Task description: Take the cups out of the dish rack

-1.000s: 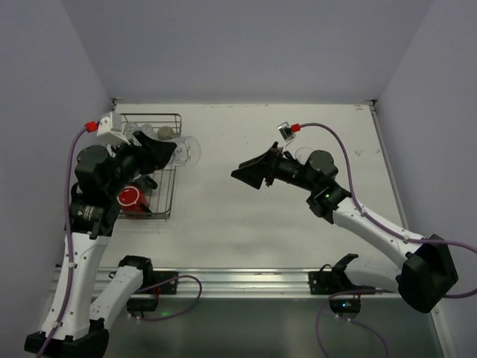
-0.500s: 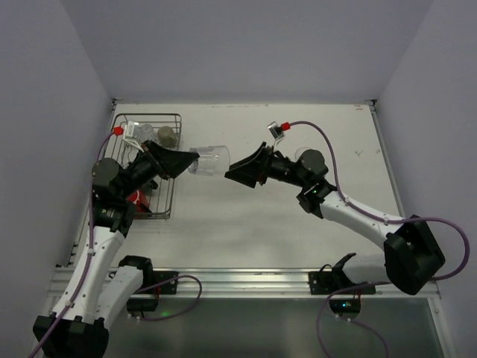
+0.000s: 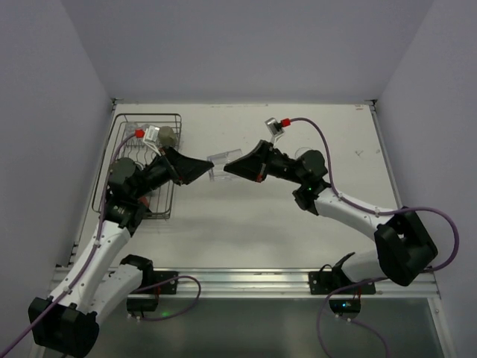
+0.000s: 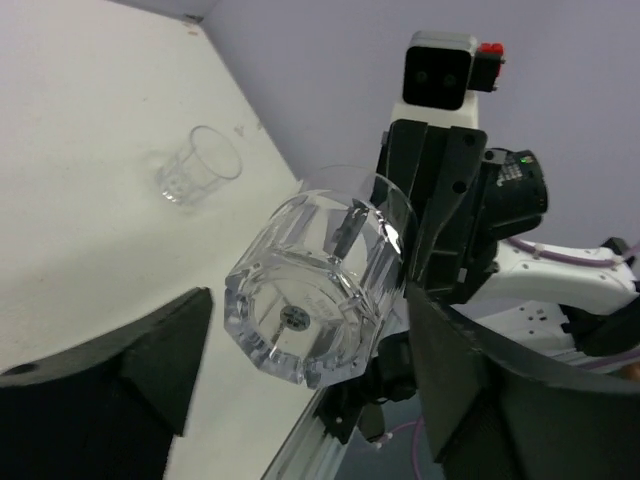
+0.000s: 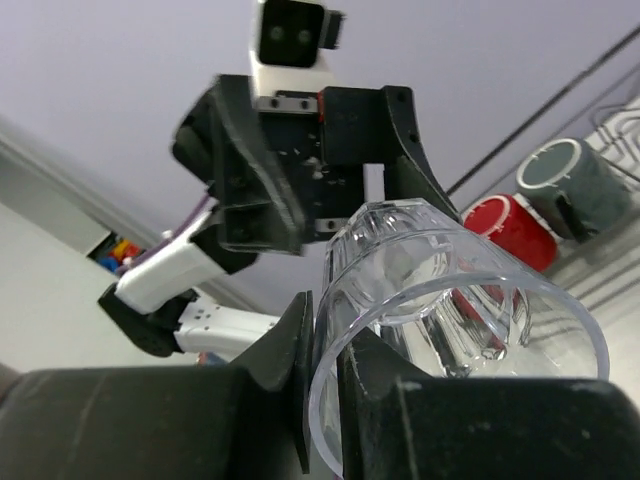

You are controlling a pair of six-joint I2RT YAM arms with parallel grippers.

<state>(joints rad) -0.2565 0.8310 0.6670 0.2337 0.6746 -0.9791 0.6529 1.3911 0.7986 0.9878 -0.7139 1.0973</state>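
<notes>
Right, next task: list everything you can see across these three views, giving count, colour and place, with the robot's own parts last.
held tumbler: one, clear, in the air between the two claws
second tumbler: one, clear, on the table
red mug: one, red, in the dish rack
grey cup: one, greyish, far end of the rack
dish rack: one, dark wire, table's far left corner
table: one, white
left claw: black, open at the held tumbler's base
right claw: black, fingers astride the held tumbler's rim
</notes>
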